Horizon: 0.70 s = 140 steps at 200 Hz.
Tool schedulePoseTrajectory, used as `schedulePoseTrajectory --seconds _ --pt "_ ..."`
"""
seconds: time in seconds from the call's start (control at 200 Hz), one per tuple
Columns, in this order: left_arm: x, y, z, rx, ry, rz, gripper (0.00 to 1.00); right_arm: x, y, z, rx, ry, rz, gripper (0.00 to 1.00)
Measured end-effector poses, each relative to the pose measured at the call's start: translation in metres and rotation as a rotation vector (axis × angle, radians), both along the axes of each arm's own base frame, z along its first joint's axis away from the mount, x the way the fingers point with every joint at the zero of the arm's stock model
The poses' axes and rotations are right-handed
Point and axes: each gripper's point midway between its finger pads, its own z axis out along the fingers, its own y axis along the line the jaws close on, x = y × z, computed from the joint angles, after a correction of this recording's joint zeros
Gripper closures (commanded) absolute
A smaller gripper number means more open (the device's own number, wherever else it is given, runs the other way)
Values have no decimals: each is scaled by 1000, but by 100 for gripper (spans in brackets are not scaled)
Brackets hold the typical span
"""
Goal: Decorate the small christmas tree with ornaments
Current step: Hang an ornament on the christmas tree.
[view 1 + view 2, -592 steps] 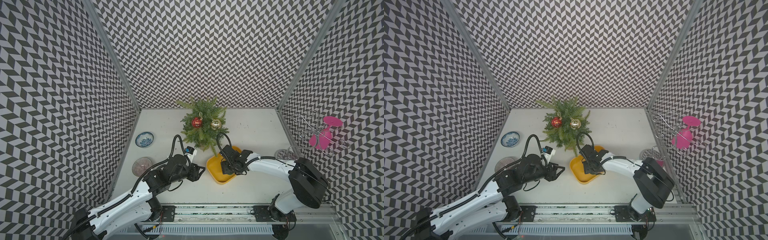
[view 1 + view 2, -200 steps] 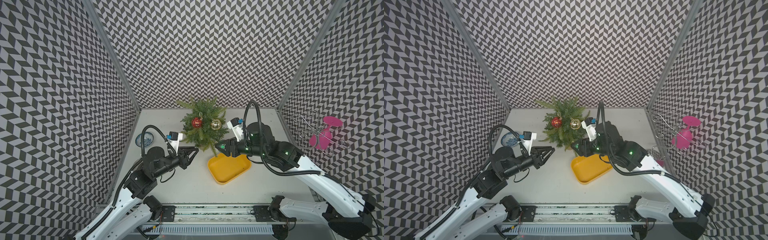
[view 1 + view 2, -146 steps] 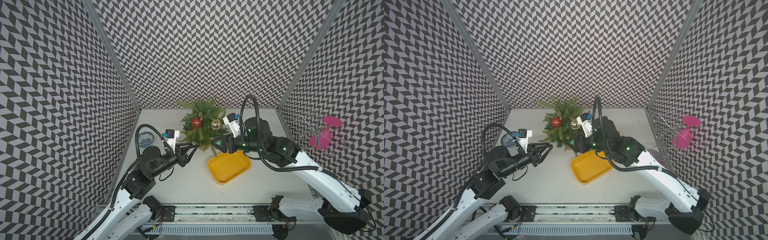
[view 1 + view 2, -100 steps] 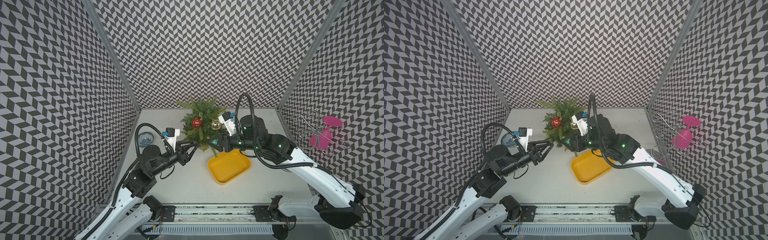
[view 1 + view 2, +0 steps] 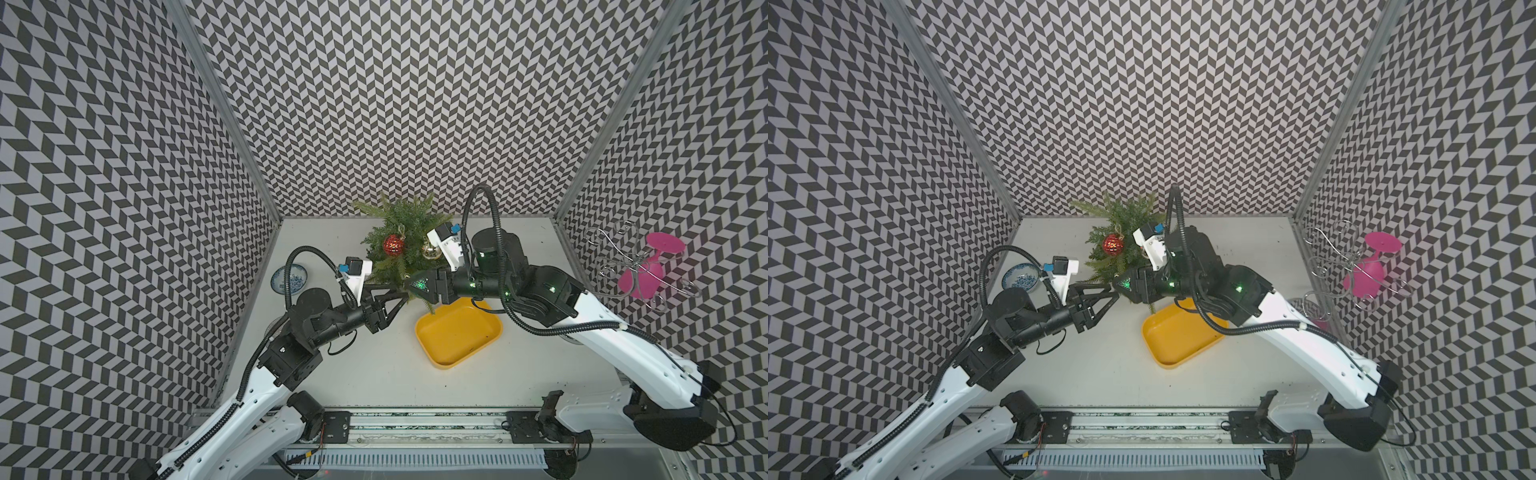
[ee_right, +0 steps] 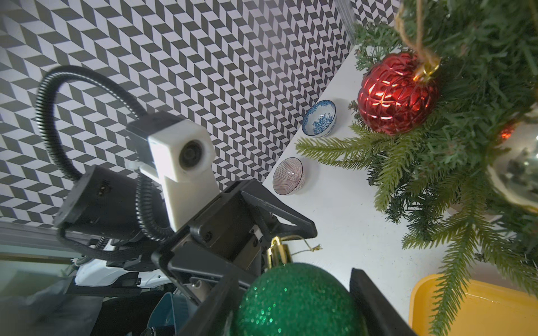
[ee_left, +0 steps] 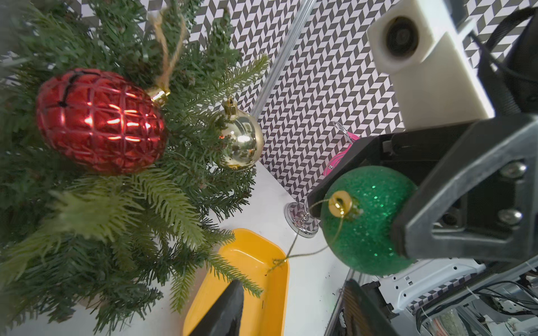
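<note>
Glittery green bauble (image 7: 366, 221) with a gold cap (image 7: 340, 203) is squeezed between the right fingers (image 7: 465, 174); left fingers (image 7: 230, 305) spread open nearby.

High overhead, facing down at the counter (image 5: 374, 374) in both top views; wrist views close, sharing the tree (image 7: 180, 200).

- From your left gripper (image 5: 397, 293), 3 o'clock is blocked: the right gripper (image 5: 411, 286) and its green ornament (image 7: 366, 221) sit right at its tips.
- Fronds of the small christmas tree (image 5: 405, 220) crowd 12 o'clock.
- The yellow tray (image 5: 457, 336) lies at 5 o'clock.
- The tabletop (image 5: 390, 374) is bare at 6 o'clock.
</note>
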Motion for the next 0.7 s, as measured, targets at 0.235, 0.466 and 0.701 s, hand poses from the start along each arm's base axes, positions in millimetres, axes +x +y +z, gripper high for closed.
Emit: schedulePoseTrajectory --seconds 0.235,0.466,0.701 --pt "2 -2 -1 6 -12 6 47 -1 5 2 10 4 6 41" --pt "9 -3 -7 29 -16 21 70 -1 10 0 10 14 11 42" --pt "11 -2 -8 46 -34 34 99 0 11 1 14 12 11 42"
